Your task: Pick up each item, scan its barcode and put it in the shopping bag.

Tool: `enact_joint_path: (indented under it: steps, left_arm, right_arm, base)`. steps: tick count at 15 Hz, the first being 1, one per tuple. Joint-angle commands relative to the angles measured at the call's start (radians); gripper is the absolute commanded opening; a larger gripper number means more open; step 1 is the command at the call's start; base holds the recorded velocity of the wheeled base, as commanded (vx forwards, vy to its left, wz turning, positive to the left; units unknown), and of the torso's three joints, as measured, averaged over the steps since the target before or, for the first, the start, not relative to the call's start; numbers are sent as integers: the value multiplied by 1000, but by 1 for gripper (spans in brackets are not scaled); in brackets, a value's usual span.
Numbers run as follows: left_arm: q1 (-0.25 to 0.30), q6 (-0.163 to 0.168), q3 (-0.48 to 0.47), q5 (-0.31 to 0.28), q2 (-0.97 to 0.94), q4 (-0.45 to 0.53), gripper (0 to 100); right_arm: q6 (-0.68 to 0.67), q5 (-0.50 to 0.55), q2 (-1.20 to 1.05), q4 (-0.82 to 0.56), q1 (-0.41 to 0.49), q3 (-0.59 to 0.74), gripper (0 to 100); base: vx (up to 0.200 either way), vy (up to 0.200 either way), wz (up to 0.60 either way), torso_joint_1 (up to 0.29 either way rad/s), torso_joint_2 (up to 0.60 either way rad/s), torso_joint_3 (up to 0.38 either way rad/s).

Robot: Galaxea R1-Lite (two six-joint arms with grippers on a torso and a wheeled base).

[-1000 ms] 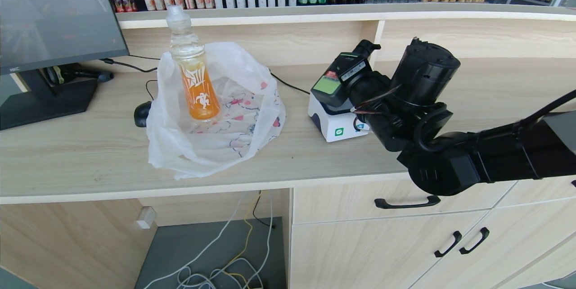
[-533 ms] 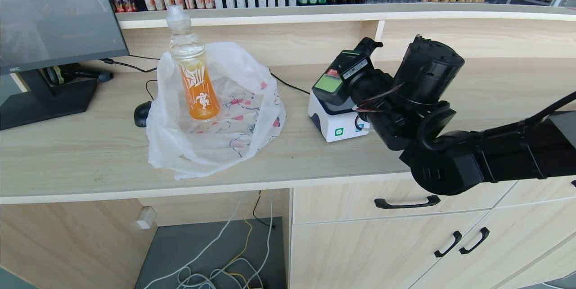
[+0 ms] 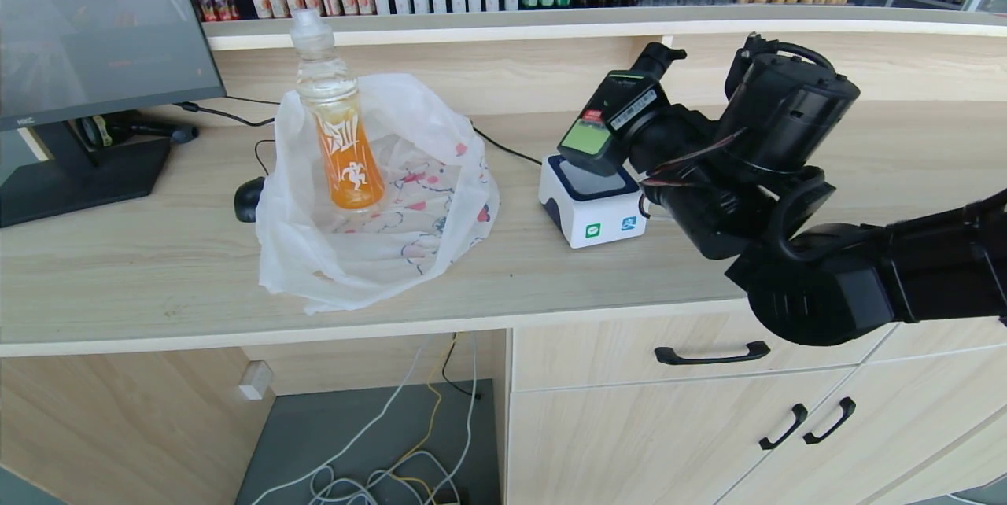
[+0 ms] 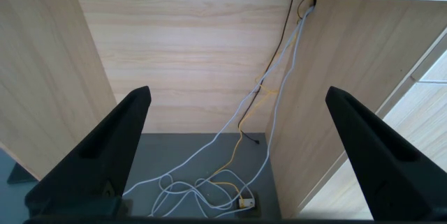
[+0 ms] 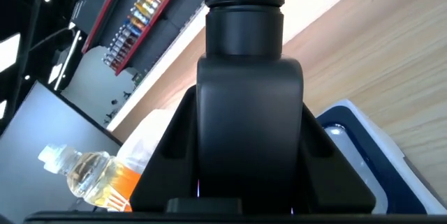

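1. Right gripper (image 3: 653, 139) is clamped on the black flask-shaped bottle with a green label (image 3: 616, 121). It's tilted just above the white box scanner with a dark glass top (image 3: 592, 210), not touching. Reads as the scan step.
2. Its white barcode sticker seems to face up, away from the glass, so it probably needs a roll.
3. Translucent white plastic shopping bag (image 3: 440, 206) sits beside the scanner, mouth spread for drop-in. An orange drink bottle (image 3: 340, 135) stands upright inside.
4. Left gripper (image 4: 237, 147) has its fingers wide apart and empty, below the light wood counter (image 3: 157, 269), clear of the work.
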State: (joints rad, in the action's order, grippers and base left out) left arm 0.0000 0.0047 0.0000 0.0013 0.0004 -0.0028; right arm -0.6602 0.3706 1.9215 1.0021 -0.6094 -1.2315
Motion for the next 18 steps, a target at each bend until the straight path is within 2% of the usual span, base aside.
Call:
enact_joint_path:
  steps: [1,3,4,5,6,8,12,18]
  left_arm:
    - [0,0,0,0,0,0,100]
    - [0,0,0,-1,0,0,100]
    - [0,0,0,0,0,0,100]
    - [0,0,0,0,0,0,100]
    - [0,0,0,0,0,0,100]
    - [0,0,0,0,0,0,100]
    - [0,3,0,-1,0,0,100]
    - [0,3,0,0,0,0,100]
  right_arm:
    - [53,-1,-72,20,-27,44,0]
    - [123,-1,-98,95,-47,102,0]
    - [226,-9,-102,233,-53,175,0]
    - [257,-21,-101,277,-53,195,0]
    - [390,-107,-95,426,-38,262,0]
    - [508,-225,-93,556,-32,334,0]
    - [683,-352,-102,564,2,360,0]
    - [784,-368,-108,569,2,357,0]
  base:
    - [0,0,0,0,0,0]
    - [0,0,0,0,0,0]
    - [0,0,0,0,0,0]
    - [0,0,0,0,0,0]
    - [0,0,0,0,0,0]
    - [0,0,0,0,0,0]
    - [0,0,0,0,0,0]
    - [0,0,0,0,0,0]
